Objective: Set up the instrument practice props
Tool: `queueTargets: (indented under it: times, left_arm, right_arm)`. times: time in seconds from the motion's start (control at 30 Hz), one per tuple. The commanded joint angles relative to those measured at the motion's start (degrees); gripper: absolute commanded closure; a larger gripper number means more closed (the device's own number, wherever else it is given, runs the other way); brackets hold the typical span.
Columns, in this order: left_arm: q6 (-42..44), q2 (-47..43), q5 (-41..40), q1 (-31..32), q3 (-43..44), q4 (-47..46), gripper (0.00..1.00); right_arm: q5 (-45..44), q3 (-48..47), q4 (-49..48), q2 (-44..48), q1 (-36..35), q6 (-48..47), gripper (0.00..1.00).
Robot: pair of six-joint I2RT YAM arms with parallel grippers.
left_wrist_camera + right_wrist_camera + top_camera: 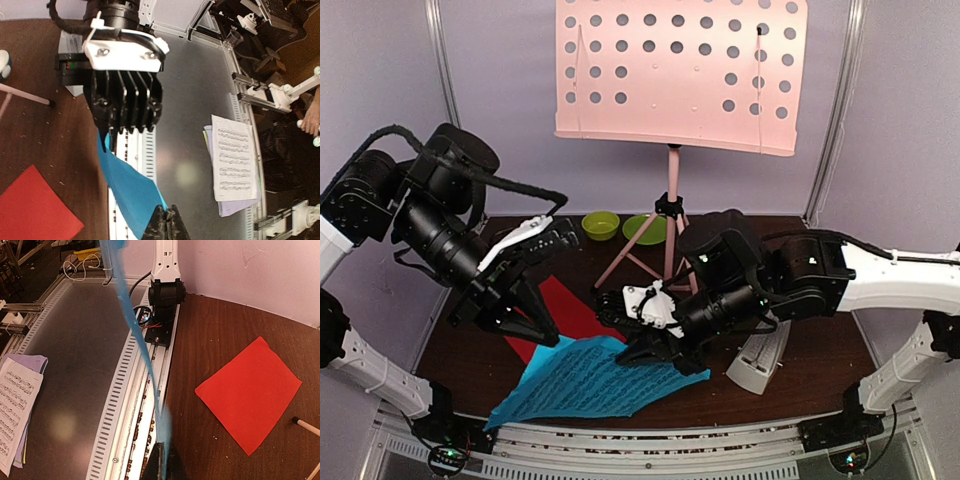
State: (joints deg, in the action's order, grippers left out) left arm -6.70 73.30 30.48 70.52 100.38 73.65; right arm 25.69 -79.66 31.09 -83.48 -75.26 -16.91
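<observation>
The blue sheet [585, 385] of printed music hangs stretched between both grippers above the table's front edge. My left gripper [550, 338] is shut on its left corner, and the left wrist view shows the fingertips [167, 222] pinching the blue sheet [130, 185]. My right gripper [635, 350] is shut on the right edge; from the right wrist the blue sheet [137, 340] runs edge-on out of that gripper [162, 462]. The red sheet [565, 310] lies flat on the table below. The pink music stand [680, 70] stands at the back. The cream metronome [760, 360] sits by the right arm.
A green bowl [600, 225] and a green plate [645, 230] sit behind the stand's tripod legs [640, 250]. The slotted metal rail [120, 405] marks the table's near edge. White printed pages [232, 160] lie on the grey metal deck beyond it.
</observation>
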Motion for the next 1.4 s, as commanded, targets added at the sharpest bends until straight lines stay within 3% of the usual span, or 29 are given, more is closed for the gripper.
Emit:
queueTargets:
  times: [0.0,0.07,0.13,0.23,0.43,0.53,0.73,1.03,1.37]
  left_arm:
    - [1.0,-1.6,-10.5,0.2,3.3,-1.3,0.76]
    - [-0.1,-3.1,-16.3,0.2,2.7,-3.1,0.56]
    - [-1.9,-4.6,-23.6,0.0,1.6,-4.3,0.43]
    - [-4.7,-6.5,-28.0,-1.5,0.4,-7.0,0.37]
    - [-11.0,-14.3,-27.6,-3.8,-8.3,-20.9,0.27]
    - [-13.6,-18.0,-28.5,-4.1,-12.0,-25.2,0.15]
    - [-16.9,-19.6,-30.2,-4.7,-13.8,-26.5,0.13]
    - [-20.1,-25.6,-27.9,-4.9,-22.2,-37.4,0.14]
    - [-19.4,-26.2,-21.0,-4.9,-23.5,-41.3,0.13]
  right_arm:
    - [0.0,-1.4,0.0,0.4,-0.2,2.7,1.0]
    - [0.5,-0.3,-2.1,1.7,0.5,5.5,1.0]
    - [2.6,2.2,-6.4,3.6,2.1,10.0,1.0]
    - [5.8,6.9,-13.1,7.4,4.7,16.6,1.0]
    - [6.7,13.1,-19.5,15.0,6.2,21.5,1.0]
    - [6.7,14.7,-20.2,17.8,6.5,22.5,1.0]
    - [7.0,17.6,-22.8,22.9,6.7,25.1,1.0]
    - [6.2,18.2,-22.4,26.6,6.9,26.9,1.0]
    - [6.3,19.3,-22.9,28.1,7.8,27.9,1.0]
